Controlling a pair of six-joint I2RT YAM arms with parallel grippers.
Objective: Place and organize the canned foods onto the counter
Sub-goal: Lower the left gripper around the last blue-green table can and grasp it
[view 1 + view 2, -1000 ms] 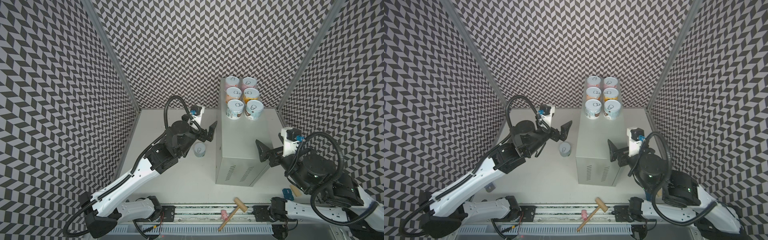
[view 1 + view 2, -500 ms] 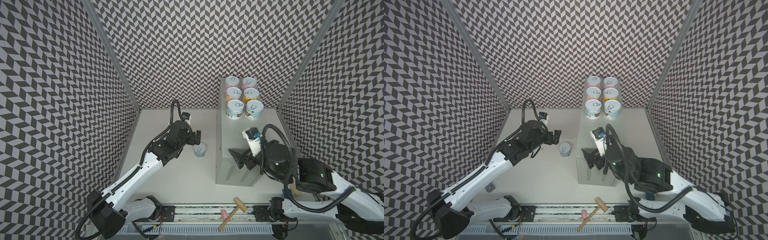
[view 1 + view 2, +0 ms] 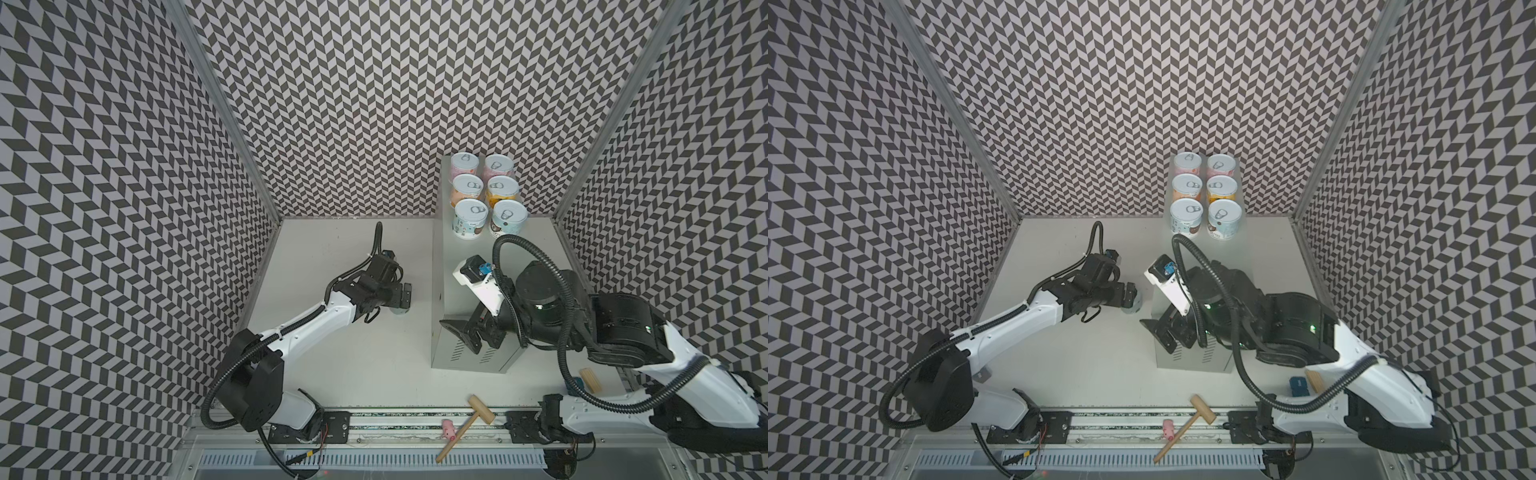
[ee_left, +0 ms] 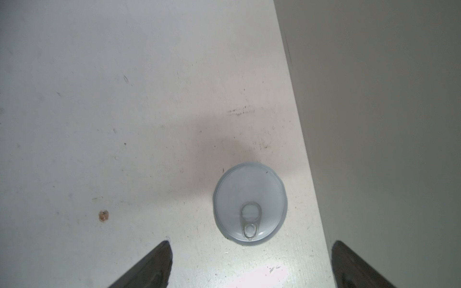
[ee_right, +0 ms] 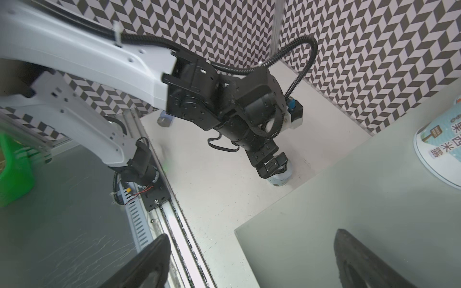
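A: Top views first. Where's the counter?
B: The counter (image 3: 449,253) stands right of centre in both top views, back end at the patterned wall. There are six cans (image 3: 468,188) upright on its far end, 2 cols of 3, upper right of centre.

A: And the 7th?
B: The seventh can (image 3: 1136,306) is on the white tabletop (image 3: 1084,357), mid-frame, just left of the counter. It's mostly hidden under the left gripper (image 3: 1128,294). Its fingers are released, spread wide. They don't touch the can.

A: R side?
B: The right gripper (image 3: 465,337) hangs over the counter's near-left corner, lower right of centre. Fingers spread, nothing in them. A wooden mallet (image 3: 467,419) lies on the front rail, bottom centre.

A: Left wrist cam?
B: Looks straight down on the seventh can (image 4: 250,204), lid w/ pull tab, close to the counter's side wall. It sits between the two dark fingertips (image 4: 159,259) and a bit ahead of them. Not pinched.

A: Right wrist cam?
B: Its own tips are wide apart over the counter corner, w/ nothing between them. Beyond that, the left gripper (image 5: 274,167) is still a little above the seventh can (image 5: 280,179). One blue-labelled can is on the counter at the frame edge.
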